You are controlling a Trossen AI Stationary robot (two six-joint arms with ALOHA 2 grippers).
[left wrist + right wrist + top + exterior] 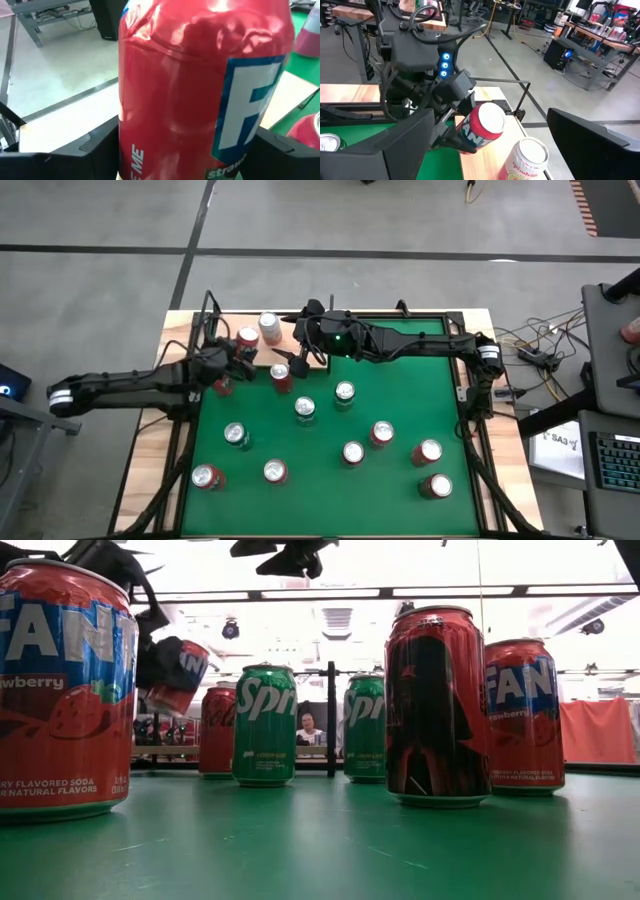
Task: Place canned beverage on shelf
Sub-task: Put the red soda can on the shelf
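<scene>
The red Fanta strawberry can [481,126] is off the surface, tilted, clamped between the two fingers of the left hand [232,362], above the pale wood shelf [290,340] at the far left corner of the green felt. In the left wrist view the can [200,90] fills nearly the whole picture, a dark finger [80,150] pressed on either side of it. In the low view it hangs tipped at an angle [172,675], clear of the felt, behind the big Fanta can [62,690] at the near left.

Just beside the held can, on the shelf, stands a pale can [527,159] with pinkish print; from above it shows as a whitish can [270,327] near the shelf's far edge. The right hand [303,356] hovers with its fingers spread wide and holding nothing, right over the shelf's inner end, close to the left hand. A red can [282,377] stands on the felt just beside them, at the shelf's edge.

Farther out on the green surface [400,400] stand more upright cans: two green Sprite cans [264,725] mid-field, a dark red can [436,705], another Fanta can [522,715], and several red cans along the near side. A thin black upright rod [331,720] rises between the two Sprite cans in the low view.
</scene>
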